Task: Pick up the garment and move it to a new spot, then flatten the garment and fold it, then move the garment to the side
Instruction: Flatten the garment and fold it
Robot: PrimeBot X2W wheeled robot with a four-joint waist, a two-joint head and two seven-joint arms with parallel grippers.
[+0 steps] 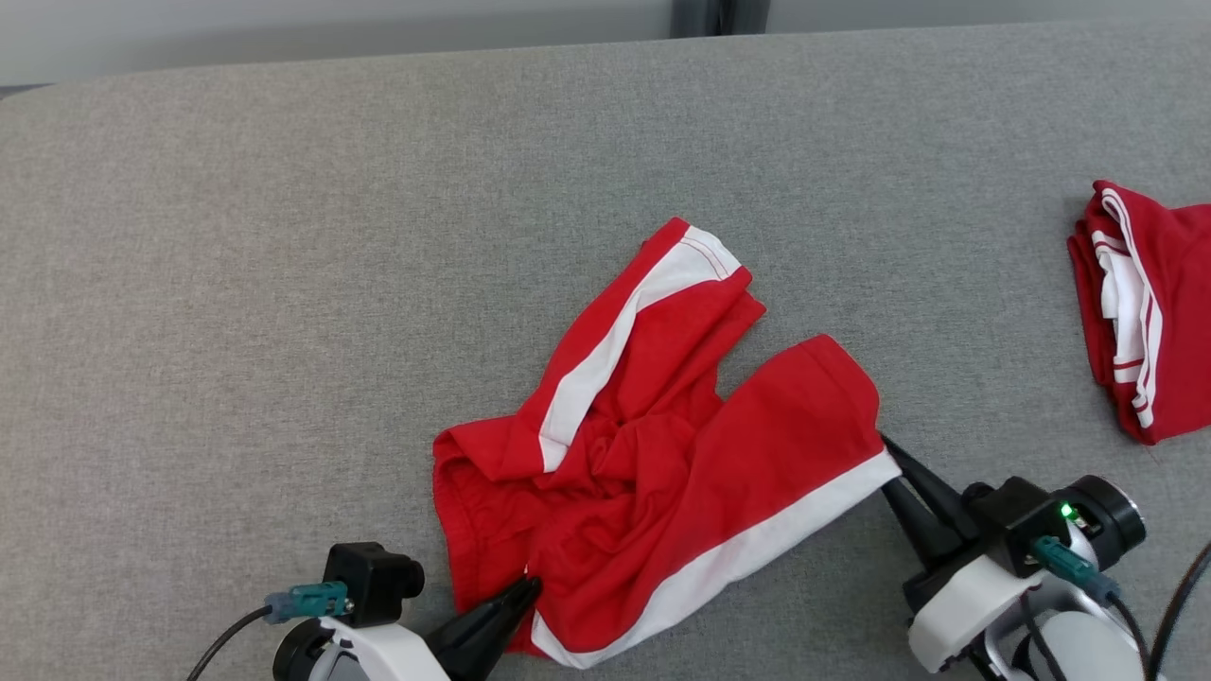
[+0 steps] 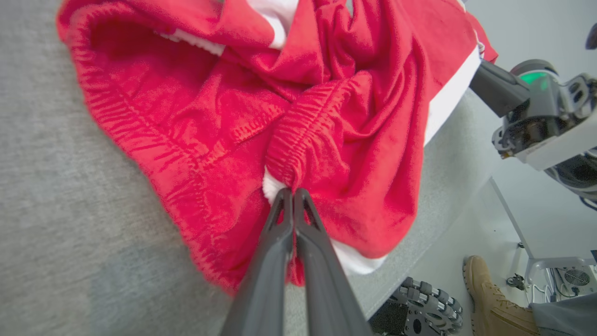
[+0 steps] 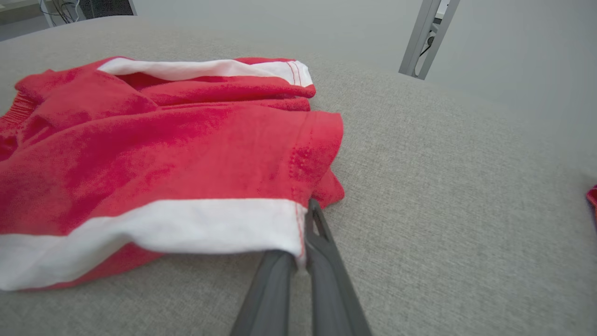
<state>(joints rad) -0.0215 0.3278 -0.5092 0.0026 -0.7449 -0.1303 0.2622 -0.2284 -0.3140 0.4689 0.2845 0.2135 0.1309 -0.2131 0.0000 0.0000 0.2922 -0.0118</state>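
Two grippers are clamped on the crumpled shorts [image 1: 653,454] at mid-frame: the left gripper [image 1: 530,588], lower left, is pinched tight on the waistband [image 2: 298,140]; the right gripper [image 1: 885,459], lower right, is closed on a white hem [image 1: 842,492]. Folded clothes [image 1: 1149,312] are seen far right.

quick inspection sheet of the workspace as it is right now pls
surface: grey fabric-covered tabletop, no stains seen
job's things: crumpled red shorts with white side stripes, mid-table, not yet flattened
clutter: folded red-and-white garment at the right edge
pincers: left pincer shut on the shorts' waistband; right pincer shut on a white-striped leg hem
cables: black cable at the left wrist, another at the right, both off the cloth
surroundings: person's tan boot on the floor; grey metal post
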